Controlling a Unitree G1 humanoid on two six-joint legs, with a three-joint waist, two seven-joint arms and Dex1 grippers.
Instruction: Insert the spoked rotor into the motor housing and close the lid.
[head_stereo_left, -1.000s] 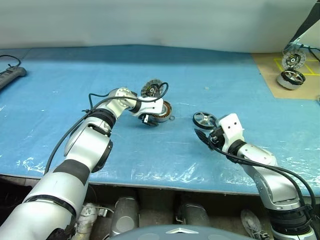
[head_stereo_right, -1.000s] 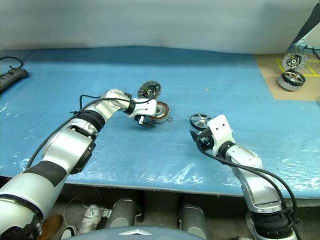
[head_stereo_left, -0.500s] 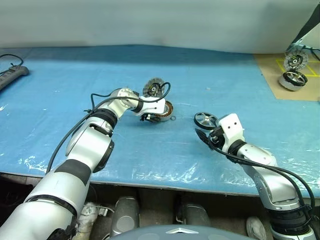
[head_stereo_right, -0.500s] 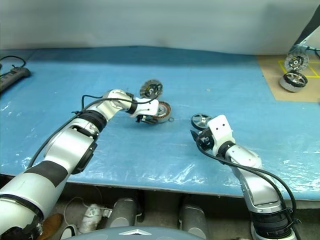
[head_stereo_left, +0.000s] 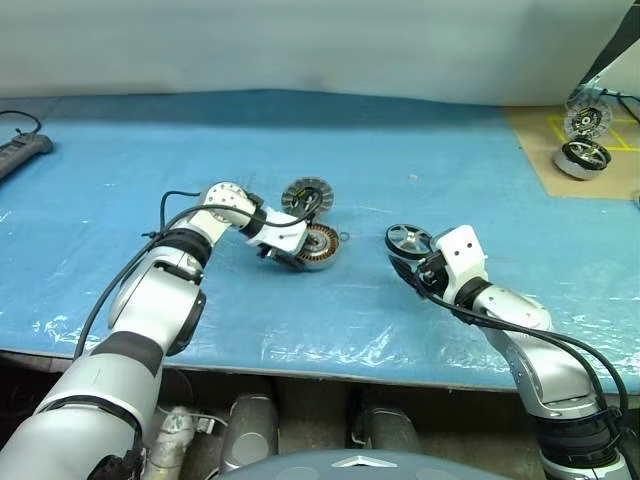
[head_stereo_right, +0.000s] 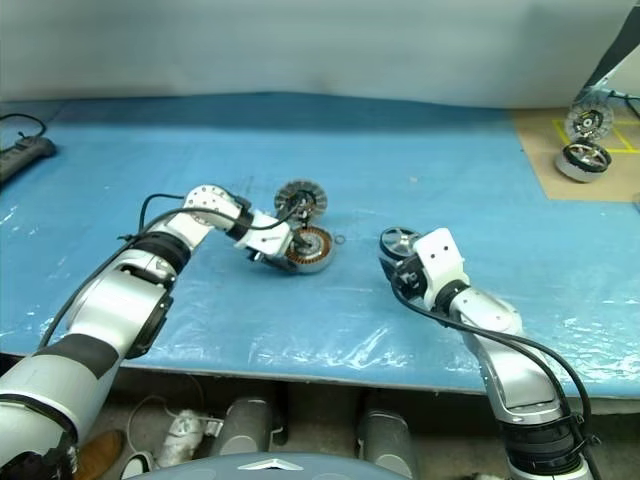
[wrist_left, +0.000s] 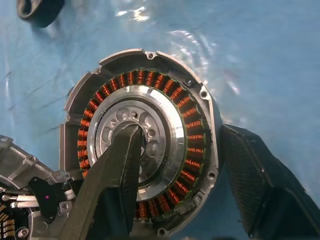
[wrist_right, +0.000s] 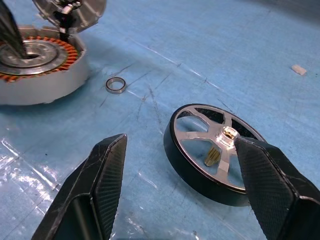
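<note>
Housing (wrist_left: 145, 150) round, silver (copper windings)

Even, bright overhead light, soft short shadows. Glare patches on the blue plastic sheet (head_stereo_left: 330, 345) near its front edge and in the left wrist view. Wrist views sharp up close; head views slightly soft.
</note>
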